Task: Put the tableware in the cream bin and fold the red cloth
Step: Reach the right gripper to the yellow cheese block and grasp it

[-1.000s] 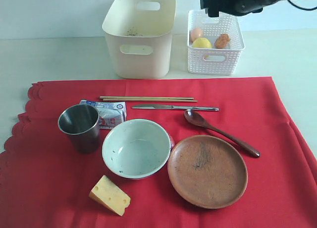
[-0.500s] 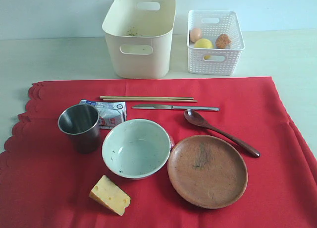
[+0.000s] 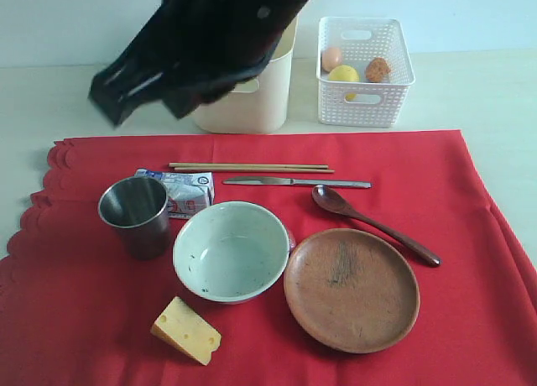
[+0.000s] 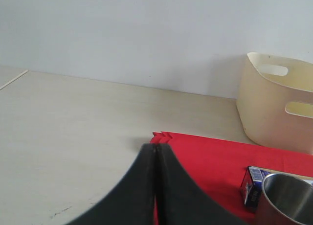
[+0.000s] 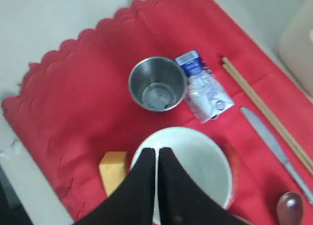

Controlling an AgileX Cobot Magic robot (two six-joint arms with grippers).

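On the red cloth (image 3: 470, 235) stand the steel cup (image 3: 134, 214), the pale bowl (image 3: 231, 252) and the brown plate (image 3: 351, 289). Behind them lie the spoon (image 3: 373, 222), chopsticks (image 3: 250, 167) and knife (image 3: 295, 182). A blurred black arm reaches from the top across the cream bin (image 3: 268, 96) and hides most of it. My right gripper (image 5: 157, 150) is shut and empty, high above the bowl (image 5: 205, 156) and cup (image 5: 156, 83). My left gripper (image 4: 155, 147) is shut and empty, high up near the cloth's scalloped corner (image 4: 195, 151); the exterior view does not show it.
A white lattice basket (image 3: 365, 101) with an egg, a lemon and another food stands right of the bin. A cheese wedge (image 3: 185, 330) and a small blue and white carton (image 3: 186, 191) lie on the cloth near the cup. Bare table surrounds the cloth.
The right arm left the basket area, vanished from view, and now sweeps in from the top across the cream bin toward the left. Its jaws went from open to shut. Nothing on the cloth moved.
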